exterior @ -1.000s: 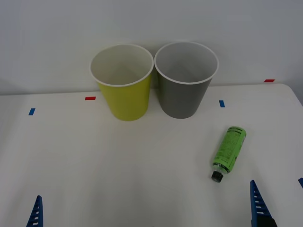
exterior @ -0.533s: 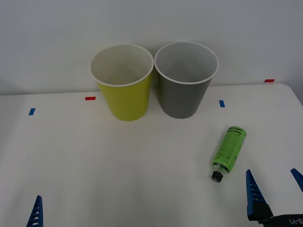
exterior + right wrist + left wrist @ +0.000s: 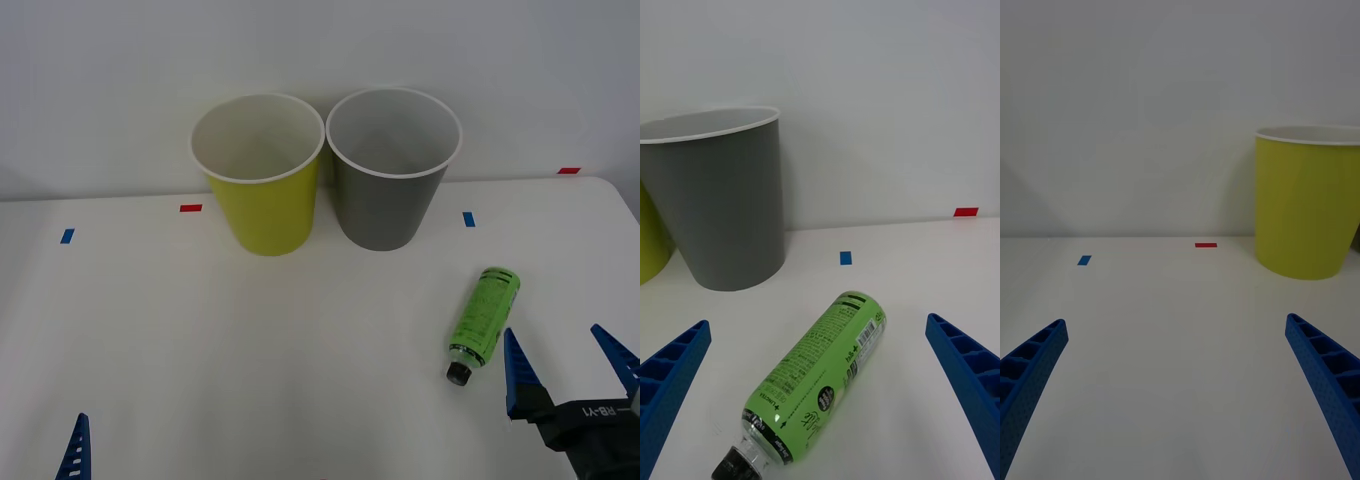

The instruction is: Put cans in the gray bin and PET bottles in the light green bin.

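Right wrist view: green-labelled, black-capped PET bottle [image 3: 816, 382] lies flat before the released right claw [image 3: 820, 420].

The PET bottle [image 3: 817, 373] is glossy clear plastic under a shiny green label; the table [image 3: 200, 340] is smooth matt white.

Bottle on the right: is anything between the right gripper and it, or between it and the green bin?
Nothing visible blocks either. The right gripper is open beside the lying bottle, with bare table between. The route to the green bin crosses bare table; the gray bin stands beside it, right of that line.
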Tool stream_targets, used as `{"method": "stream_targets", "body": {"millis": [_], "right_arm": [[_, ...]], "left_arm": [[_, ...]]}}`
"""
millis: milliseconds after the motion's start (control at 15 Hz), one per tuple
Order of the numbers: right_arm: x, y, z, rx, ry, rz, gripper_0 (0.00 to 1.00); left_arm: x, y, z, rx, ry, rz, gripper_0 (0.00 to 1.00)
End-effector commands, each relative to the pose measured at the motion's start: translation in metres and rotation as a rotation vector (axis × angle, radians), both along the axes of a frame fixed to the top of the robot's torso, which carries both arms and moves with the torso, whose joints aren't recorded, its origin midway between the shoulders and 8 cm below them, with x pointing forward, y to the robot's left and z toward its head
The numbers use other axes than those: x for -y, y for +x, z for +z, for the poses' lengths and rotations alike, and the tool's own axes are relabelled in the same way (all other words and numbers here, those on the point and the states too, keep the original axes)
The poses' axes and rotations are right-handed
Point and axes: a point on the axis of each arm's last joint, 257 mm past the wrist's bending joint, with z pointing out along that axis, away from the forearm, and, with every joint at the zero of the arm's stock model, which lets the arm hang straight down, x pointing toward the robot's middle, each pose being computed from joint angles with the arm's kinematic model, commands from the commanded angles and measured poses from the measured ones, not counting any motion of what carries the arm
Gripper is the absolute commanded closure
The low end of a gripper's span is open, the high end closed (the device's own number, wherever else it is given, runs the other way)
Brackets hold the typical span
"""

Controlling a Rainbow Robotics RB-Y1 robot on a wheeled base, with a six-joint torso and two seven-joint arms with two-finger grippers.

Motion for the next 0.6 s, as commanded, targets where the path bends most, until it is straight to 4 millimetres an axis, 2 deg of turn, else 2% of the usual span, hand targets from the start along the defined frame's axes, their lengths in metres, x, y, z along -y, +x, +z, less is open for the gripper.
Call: {"method": "stream_targets", "body": {"millis": [67, 333, 600], "right_arm": [[0.012, 0.017, 0.000, -0.025, -0.005, -0.020, 0.00], [0.033, 0.047, -0.003, -0.089, 0.007, -0.069, 0.00], [0.045, 0.070, -0.008, -0.177, 0.131, -0.096, 0.00]], "left_arm": [[0.000, 0.000, 0.000, 0.000, 0.000, 0.000, 0.00], [0.000, 0.000, 0.000, 0.000, 0.000, 0.000, 0.00], [0.000, 0.000, 0.000, 0.000, 0.000, 0.000, 0.00]]}}
